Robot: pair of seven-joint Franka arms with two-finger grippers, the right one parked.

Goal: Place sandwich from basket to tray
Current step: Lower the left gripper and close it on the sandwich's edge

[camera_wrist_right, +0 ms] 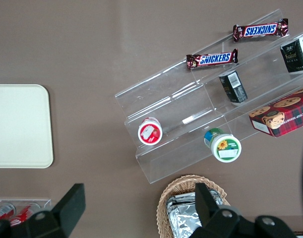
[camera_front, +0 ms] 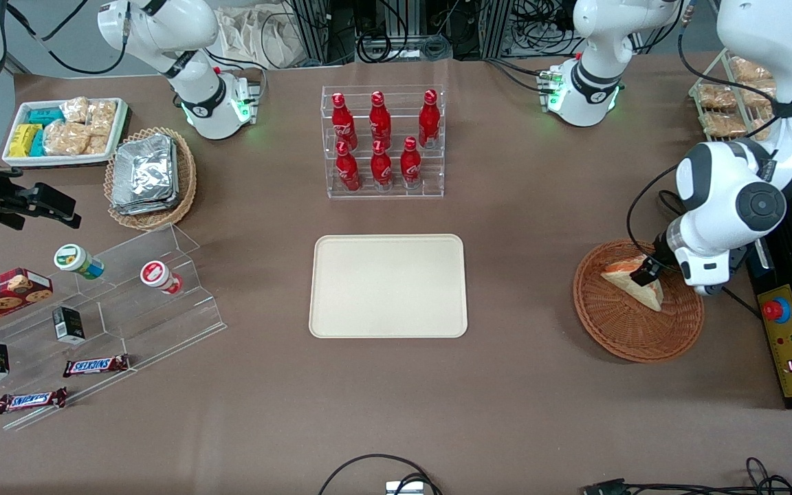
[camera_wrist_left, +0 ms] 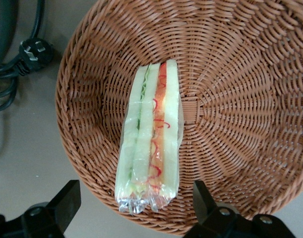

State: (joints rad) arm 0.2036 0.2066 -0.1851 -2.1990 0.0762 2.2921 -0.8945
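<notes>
The sandwich [camera_front: 633, 283] is a pale wrapped wedge with orange-red and green filling. It lies in the round reddish-brown wicker basket [camera_front: 633, 330] toward the working arm's end of the table. My left gripper [camera_front: 645, 271] hangs low over the basket, right above the sandwich. In the left wrist view the sandwich [camera_wrist_left: 150, 136] lies lengthwise in the basket [camera_wrist_left: 240, 99]. The gripper [camera_wrist_left: 135, 203] is open, with one black finger [camera_wrist_left: 67, 203] on each side of the sandwich's crimped end. They do not touch it. The cream-beige tray [camera_front: 388, 285] lies bare at the table's middle.
A clear rack of red bottles [camera_front: 383, 141] stands farther from the camera than the tray. A black box with a red button [camera_front: 784, 337] lies beside the basket. A tan basket of foil packets [camera_front: 150, 175], a white snack tray [camera_front: 64, 130] and an acrylic step shelf [camera_front: 93, 309] lie toward the parked arm's end.
</notes>
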